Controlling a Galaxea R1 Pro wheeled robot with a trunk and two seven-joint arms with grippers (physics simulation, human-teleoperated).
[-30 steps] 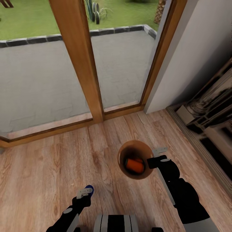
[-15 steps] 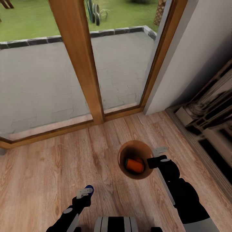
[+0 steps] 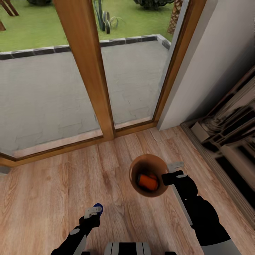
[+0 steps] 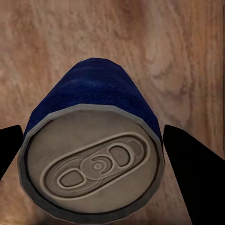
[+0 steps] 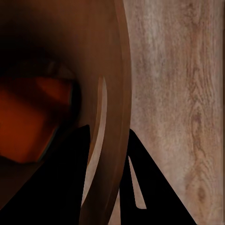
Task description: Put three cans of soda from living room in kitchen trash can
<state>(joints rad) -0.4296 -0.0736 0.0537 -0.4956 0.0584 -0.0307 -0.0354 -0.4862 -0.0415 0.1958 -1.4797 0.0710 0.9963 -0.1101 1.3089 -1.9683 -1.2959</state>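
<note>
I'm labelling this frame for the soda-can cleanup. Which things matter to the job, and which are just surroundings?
Job:
- blue can, held in left gripper
- orange can, lying in the bin
- bin, rim held by right gripper

Surroundings:
- wooden door frame
- patio
- wood floor
- white wall

Light wood floor (image 3: 53, 198) below; wood-framed glass doors (image 3: 88, 71) at twelve o'clock onto grey patio (image 3: 39, 92); pale wall (image 3: 216, 63) at two.

Glossy black arms here, bulky rounded segments; right gripper (image 3: 170, 171) carries pale grey fingers, left gripper (image 3: 93, 211) the same, beside a black-and-white striped trunk (image 3: 127, 248).
</note>
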